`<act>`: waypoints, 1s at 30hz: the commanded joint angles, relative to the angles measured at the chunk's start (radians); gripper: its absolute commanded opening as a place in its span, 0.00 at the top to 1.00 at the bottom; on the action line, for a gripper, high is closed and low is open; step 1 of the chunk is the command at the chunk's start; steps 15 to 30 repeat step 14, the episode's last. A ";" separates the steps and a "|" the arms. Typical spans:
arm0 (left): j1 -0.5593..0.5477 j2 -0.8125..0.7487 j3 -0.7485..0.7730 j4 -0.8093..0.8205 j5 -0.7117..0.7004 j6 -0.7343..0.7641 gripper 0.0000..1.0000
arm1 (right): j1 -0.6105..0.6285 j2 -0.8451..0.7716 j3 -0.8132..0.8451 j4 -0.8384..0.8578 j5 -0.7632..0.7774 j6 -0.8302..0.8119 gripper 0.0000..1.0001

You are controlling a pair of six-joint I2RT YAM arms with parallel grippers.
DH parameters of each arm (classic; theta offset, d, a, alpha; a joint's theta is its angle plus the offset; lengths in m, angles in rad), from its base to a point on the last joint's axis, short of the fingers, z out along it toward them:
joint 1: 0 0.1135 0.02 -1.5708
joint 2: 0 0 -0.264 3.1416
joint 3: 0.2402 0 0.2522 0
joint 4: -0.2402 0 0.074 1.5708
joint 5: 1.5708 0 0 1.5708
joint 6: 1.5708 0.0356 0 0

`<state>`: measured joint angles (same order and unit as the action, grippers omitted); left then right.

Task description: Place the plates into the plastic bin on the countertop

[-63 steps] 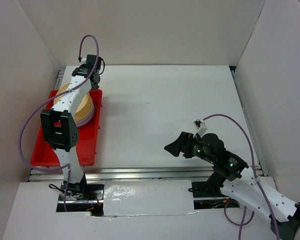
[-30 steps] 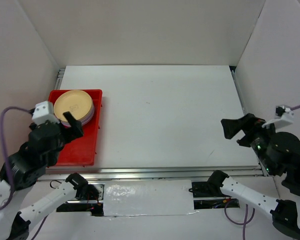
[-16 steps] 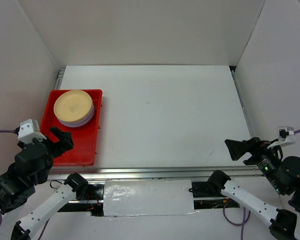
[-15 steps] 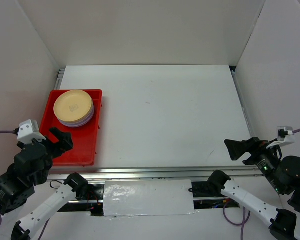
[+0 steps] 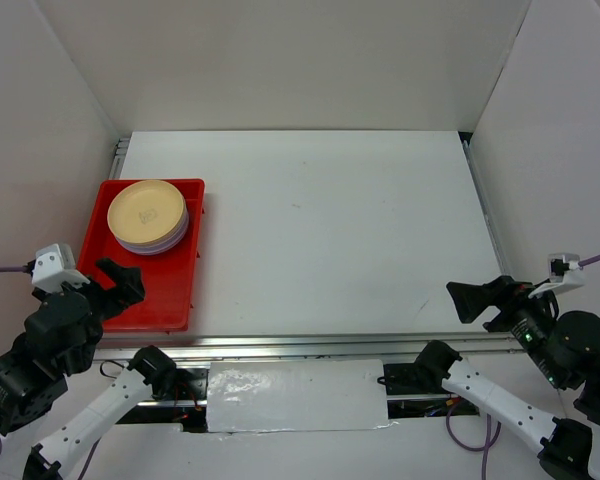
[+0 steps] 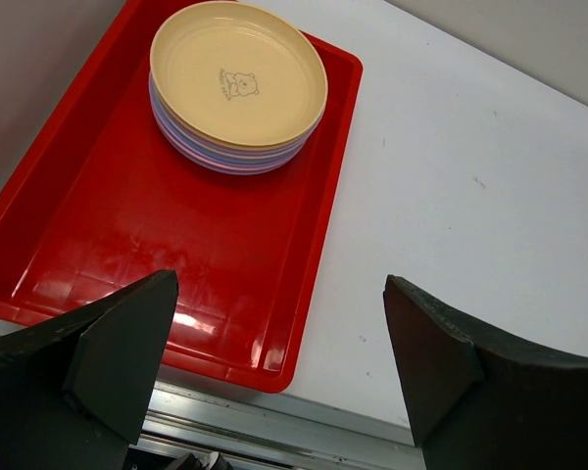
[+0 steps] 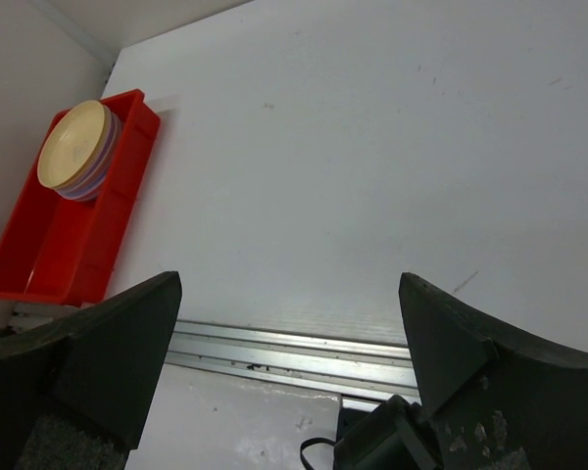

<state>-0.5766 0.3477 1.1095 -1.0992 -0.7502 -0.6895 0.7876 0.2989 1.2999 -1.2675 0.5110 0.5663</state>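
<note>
The plastic bin (image 5: 170,280) lies at the left of the bench (image 5: 330,220), its long axis running from the upper to the lower part of the top view, close to the bench's left edge. The plates (image 5: 147,215) sit in one stack, flat and face up, filling the bin's upper end. The lower half of its red floor is bare.

From above, the stack shows only a yellow top plate and a purple rim below it. The left wrist view shows more: a small printed bear at the centre of the top plate, and lavender and bluish rims layered underneath. How many plates are stacked cannot be told. The right wrist view shows the bin small at the left edge, with the bench's metal rail (image 7: 294,348) across the bottom.

The left jaws are spread wide and hold nothing, at the lower left above the bin's near end. The right jaws are also wide apart and empty, at the lower right by the bench's near edge.
</note>
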 commanded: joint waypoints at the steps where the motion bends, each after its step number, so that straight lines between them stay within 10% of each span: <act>1: 0.000 0.003 -0.004 0.036 0.009 -0.001 0.01 | -0.002 0.003 -0.016 0.034 0.007 -0.009 0.00; 30: 0.001 0.005 -0.008 0.052 0.022 0.010 0.01 | -0.002 0.040 -0.068 0.069 0.004 -0.005 0.00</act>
